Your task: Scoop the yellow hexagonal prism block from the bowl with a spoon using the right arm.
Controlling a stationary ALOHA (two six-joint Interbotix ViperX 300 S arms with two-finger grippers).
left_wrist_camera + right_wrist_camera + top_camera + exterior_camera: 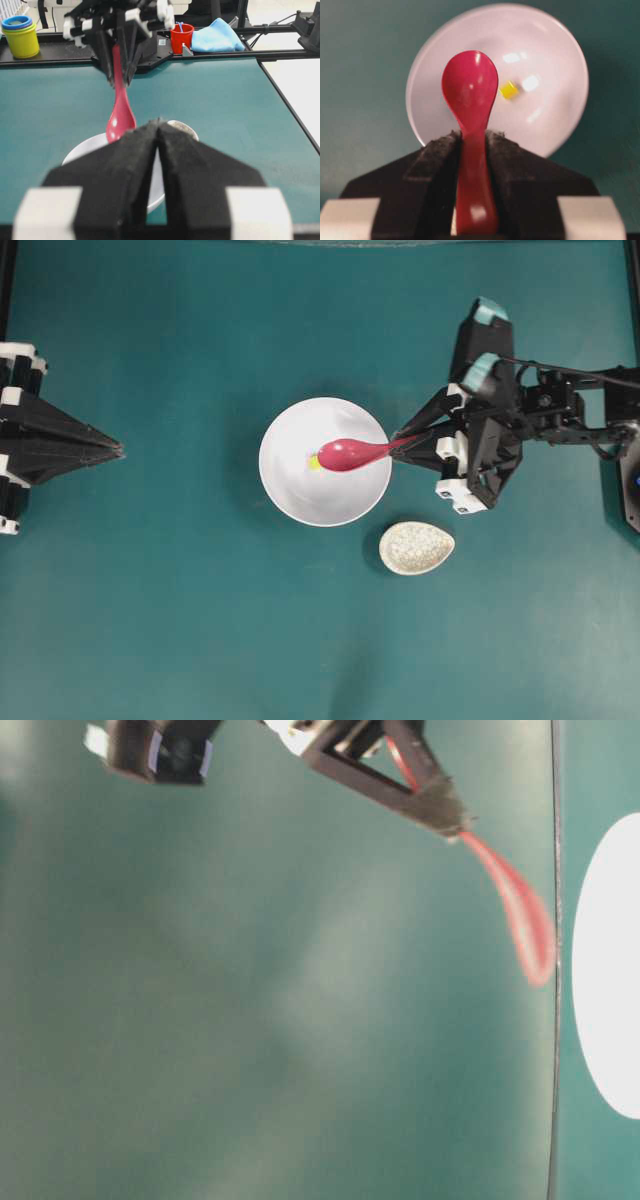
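R gripper (408, 443) clamps spoon (352, 453) handle, scoop over bowl (300, 498). Yellow block (314, 463) in bowl, beside scoop tip. Rest (416, 547) just off bowl rim, nr R arm. L gripper (118, 450) fingers together, well apart, far L.

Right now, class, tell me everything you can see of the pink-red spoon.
The spoon is glossy pink-red, seemingly ceramic or plastic, with a deep oval scoop and short straight handle. The right gripper clamps its handle; the scoop hangs over the white bowl, beside the tiny yellow block. Whether it touches either is unclear.
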